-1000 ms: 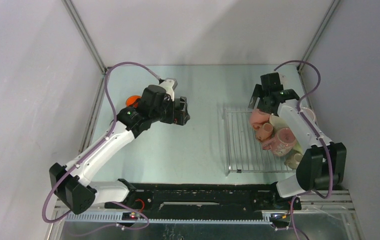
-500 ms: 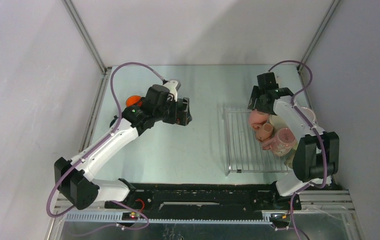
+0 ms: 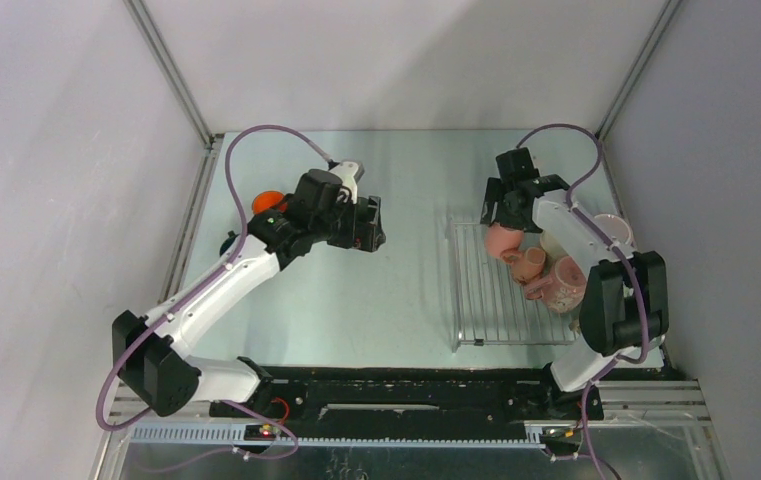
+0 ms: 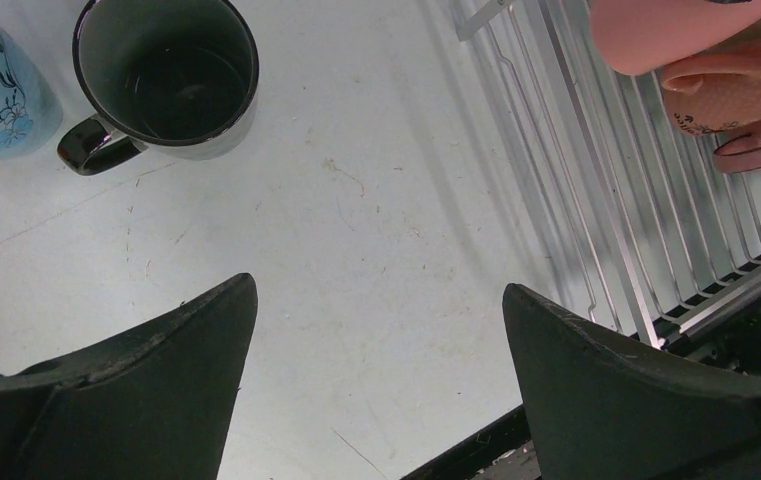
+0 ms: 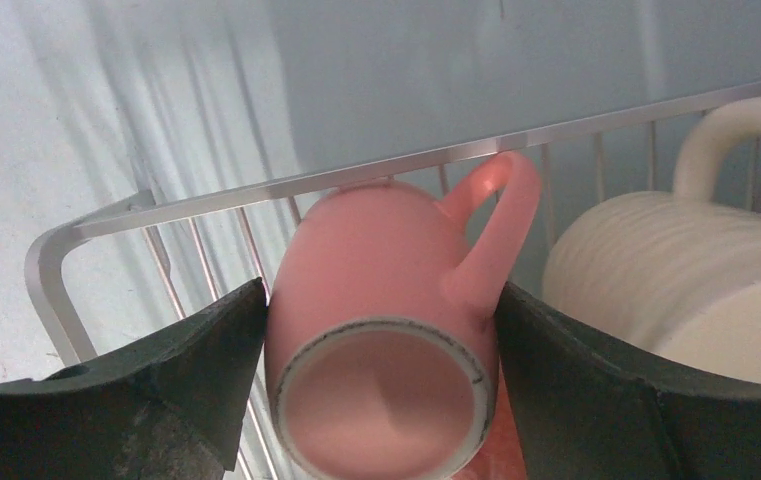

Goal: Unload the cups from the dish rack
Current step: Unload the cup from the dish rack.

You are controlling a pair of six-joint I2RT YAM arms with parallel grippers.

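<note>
black base rail (image 3: 406, 385) at near edge | pale green table (image 3: 396, 300), scuffed | left gripper (image 4: 378, 290) spread above bare tabletop | dish rack (image 3: 476, 290) on right, cups (image 3: 556, 280) clustered inside | right gripper (image 5: 381, 300) pinching pink mug (image 5: 356, 250) by rack's far rim | plain grey walls (image 3: 386, 60) behind

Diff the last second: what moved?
Right tool swung left to the far corner of the dish rack and now clamps the pink mug, which shifted left with it. Left tool, open and empty, edged slightly right. The dish rack and the other mugs stayed put.
</note>
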